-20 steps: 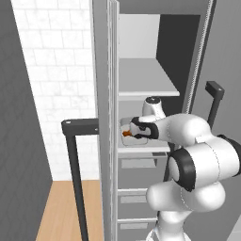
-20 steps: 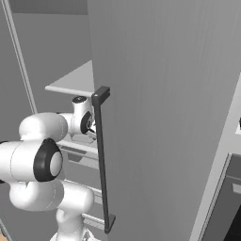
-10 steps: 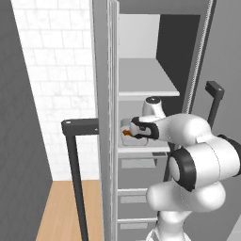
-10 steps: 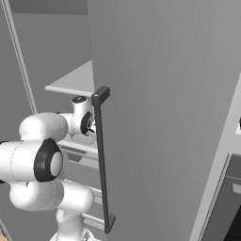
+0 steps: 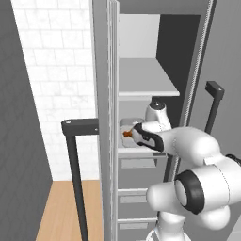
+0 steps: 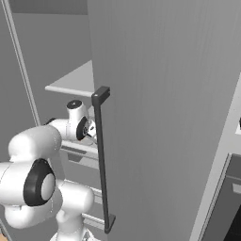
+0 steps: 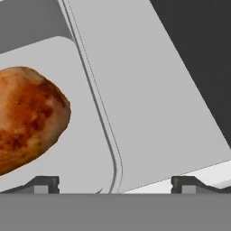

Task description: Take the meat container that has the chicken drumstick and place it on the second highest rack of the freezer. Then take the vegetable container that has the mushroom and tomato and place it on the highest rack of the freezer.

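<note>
Hand view: your pincer (image 7: 115, 184), tips spread wide astride the rim, grips nothing, so the meat container (image 7: 90, 149) with its chicken drumstick (image 7: 27, 117) rests on the freezer (image 5: 141, 56) lower shelf (image 7: 171, 113).

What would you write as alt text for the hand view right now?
An orange-brown chicken drumstick lies in the pale grey meat container, which rests on a pale freezer shelf. The open gripper has one fingertip over the tray and one over the shelf.
</note>
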Robot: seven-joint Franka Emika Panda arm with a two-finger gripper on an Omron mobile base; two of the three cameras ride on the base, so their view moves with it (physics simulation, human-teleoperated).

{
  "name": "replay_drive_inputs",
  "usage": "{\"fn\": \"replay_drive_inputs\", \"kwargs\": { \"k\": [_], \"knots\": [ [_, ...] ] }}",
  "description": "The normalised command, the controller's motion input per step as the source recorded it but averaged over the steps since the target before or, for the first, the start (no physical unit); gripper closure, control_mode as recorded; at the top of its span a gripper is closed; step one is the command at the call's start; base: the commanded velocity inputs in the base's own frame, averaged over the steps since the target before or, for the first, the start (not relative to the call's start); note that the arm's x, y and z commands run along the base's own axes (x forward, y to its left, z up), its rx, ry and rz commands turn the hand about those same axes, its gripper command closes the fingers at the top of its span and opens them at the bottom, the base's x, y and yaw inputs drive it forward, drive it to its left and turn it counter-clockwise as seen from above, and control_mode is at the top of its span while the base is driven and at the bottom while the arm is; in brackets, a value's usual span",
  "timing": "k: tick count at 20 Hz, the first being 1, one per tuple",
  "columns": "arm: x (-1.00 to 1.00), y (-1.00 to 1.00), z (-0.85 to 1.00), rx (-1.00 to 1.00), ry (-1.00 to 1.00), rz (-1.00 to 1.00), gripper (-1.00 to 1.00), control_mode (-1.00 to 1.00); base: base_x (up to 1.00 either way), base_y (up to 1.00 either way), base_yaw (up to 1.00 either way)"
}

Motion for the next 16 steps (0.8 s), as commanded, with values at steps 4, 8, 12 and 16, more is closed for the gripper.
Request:
{"fn": "replay_drive_inputs", "kwargs": {
  "k": [4, 8, 12, 16],
  "knots": [
    [-0.14, 0.0, 0.51, 0.0, -0.04, 0.0, -1.0, -1.0, 0.0, 0.0, 0.0],
    [-0.27, 0.0, 0.7, 0.03, -0.02, 0.0, -1.0, -1.0, 0.0, 0.0, 0.0],
    [-0.47, 0.0, 0.62, 0.04, -0.01, 0.01, -1.0, -1.0, 0.0, 0.0, 0.0],
    [-0.77, 0.0, 0.31, 0.0, 0.07, 0.03, -1.0, -1.0, 0.0, 0.0, 0.0]
  ]
}}
